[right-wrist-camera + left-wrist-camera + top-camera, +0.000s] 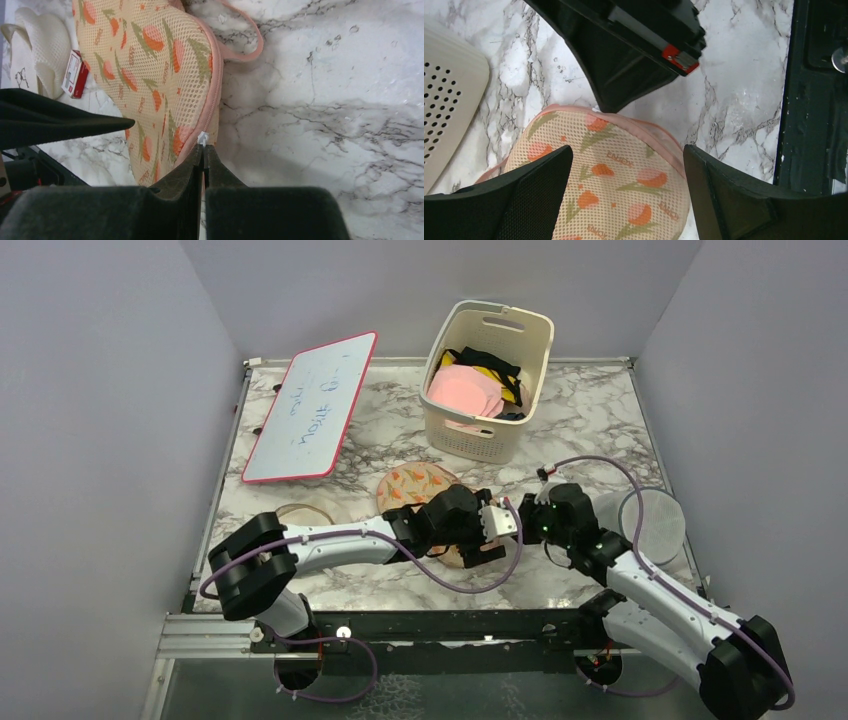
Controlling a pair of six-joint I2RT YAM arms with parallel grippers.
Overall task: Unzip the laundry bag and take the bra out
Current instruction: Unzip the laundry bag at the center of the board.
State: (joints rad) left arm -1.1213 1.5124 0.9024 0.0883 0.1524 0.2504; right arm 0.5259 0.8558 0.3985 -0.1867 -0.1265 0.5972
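The laundry bag (pixel 412 485) lies on the marble table, beige mesh with orange prints and pink zip edging. Its near lobe is under my grippers. My left gripper (pixel 628 150) is open and low over that lobe (pixel 614 185), one finger on each side. My right gripper (pixel 204 148) is shut on the white zip pull (pixel 202 137) at the bag's pink edge (pixel 214 100). The zip looks closed along the visible edge. The pink loop (pixel 246 40) lies on the table beyond. From above, both grippers meet at the bag's near end (pixel 500 525). The bra is hidden.
A cream slotted basket (pixel 480 440) with a pink garment (pixel 465 390) and a black garment (pixel 490 362) stands behind the bag. A whiteboard (pixel 310 405) lies at the back left. A white round mesh cylinder (pixel 652 518) sits at right. A cream fabric item with a red tag (pixel 47 50) lies past the bag.
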